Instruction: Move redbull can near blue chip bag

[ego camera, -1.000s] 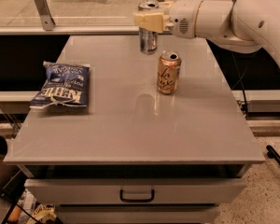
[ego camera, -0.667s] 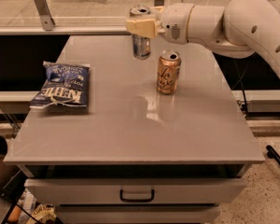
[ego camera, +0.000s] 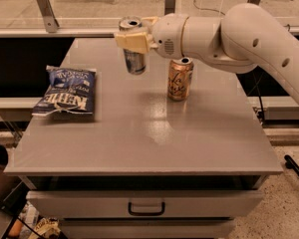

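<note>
One slim silver-and-blue metal redbull can (ego camera: 135,61), clamped at its upper wall in the cream gripper (ego camera: 133,40) over the grey counter (ego camera: 139,143). Probably light, stiff, slick, dentable; side grip suits.

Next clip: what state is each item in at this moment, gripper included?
gripper: shut on the redbull can, over the far part of the table.
redbull can: upright, held by its upper part.
gold can: upright, standing free on the table.
blue chip bag: lying flat near the table's left edge.
drawer: looks shut.
</note>
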